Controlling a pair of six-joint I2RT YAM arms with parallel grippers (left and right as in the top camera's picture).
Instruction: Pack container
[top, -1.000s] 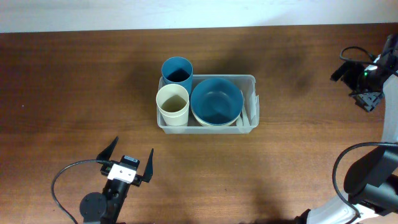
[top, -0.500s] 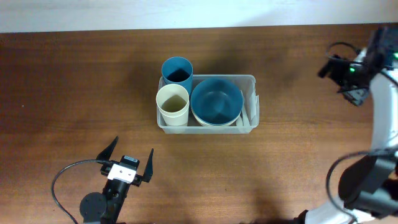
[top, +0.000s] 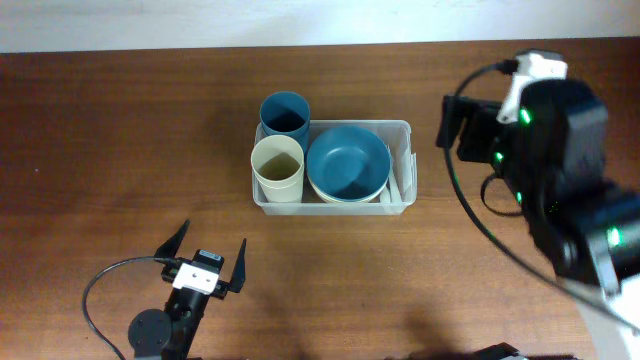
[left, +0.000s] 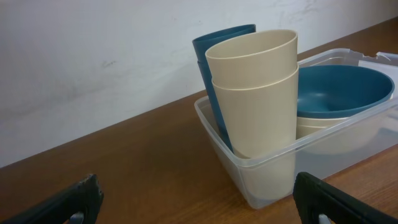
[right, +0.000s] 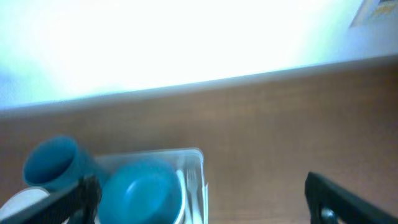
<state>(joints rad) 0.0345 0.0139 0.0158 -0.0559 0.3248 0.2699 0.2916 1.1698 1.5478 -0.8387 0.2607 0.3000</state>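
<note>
L gripper (top: 215, 234) sits low over the table (top: 100, 130), jaws spread wide, nothing betw. them. In its wrist view both dark fingertips (left: 84, 198) show at the bottom corners, w/ wood and a corner of the container in the gap. The container (top: 400, 130), a clear rect. tub, lies ahead of this gripper and a bit to its right, well apart from the tips.

R gripper (right: 202, 186) is up off the table, also released and holding nothing, w/ the fingertips (right: 320, 186) wide at the frame's lower edges. Its wrist view is blurred. From there the tub (right: 193, 155) is ahead and below, left of ctr, and apart from the fingers. Overhead, the R arm is a big smeared shape just off the tub's far short end, not touching it.

Inside the tub:
- Cream cup (left: 252, 93) upright, in the corner nearest the L gripper. A seam round it shows two nested.
- Blue cup (left: 214, 46) upright, directly behind the cream one as the L gripper sees it, touching it.
- Blue bowl (top: 348, 162) beside the cups, filling the tub's middle, and nested in a cream bowl (left: 323, 134) whose rim peeks out under it.
- Betw. the bowls and the short wall nearest the R arm, thin white pieces (top: 398, 185) stand on edge. Prob. cutlery, but too small and blurry to be sure.

The tub rests flat on the wood, its long side facing the L gripper and its near wall (left: 261, 174) see-through, so the cup bases show.
</note>
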